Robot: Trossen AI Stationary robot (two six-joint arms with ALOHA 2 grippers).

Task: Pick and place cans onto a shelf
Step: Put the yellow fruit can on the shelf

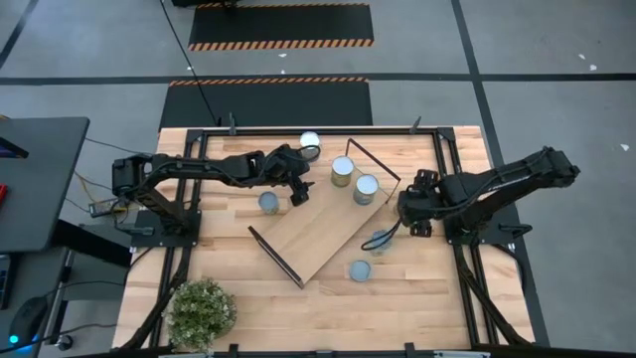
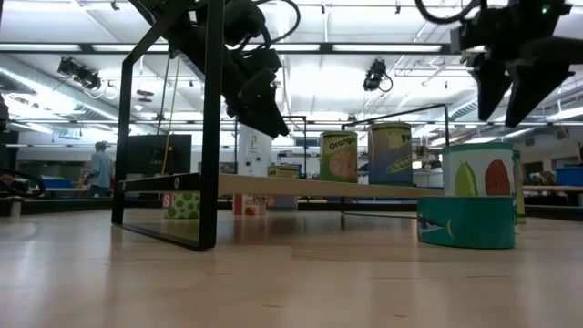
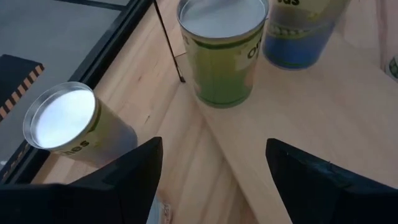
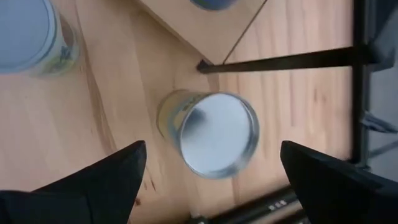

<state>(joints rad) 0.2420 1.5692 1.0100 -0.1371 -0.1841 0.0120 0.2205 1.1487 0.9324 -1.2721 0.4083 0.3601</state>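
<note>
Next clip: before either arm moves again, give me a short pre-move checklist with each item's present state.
1. Right claw open: ok, fingers spread wide.
2. Right claw lined up over a can: ok, the can's top sits between the fingers, still standing on the table.
3. Left claw open and empty: ok.
4. Cans already on the shelf upright: ok, two cans stand near its far end.
5. Free room on the shelf: ok, most of the board is bare.
6. Left claw clear of the shelf frame: ok.
</note>
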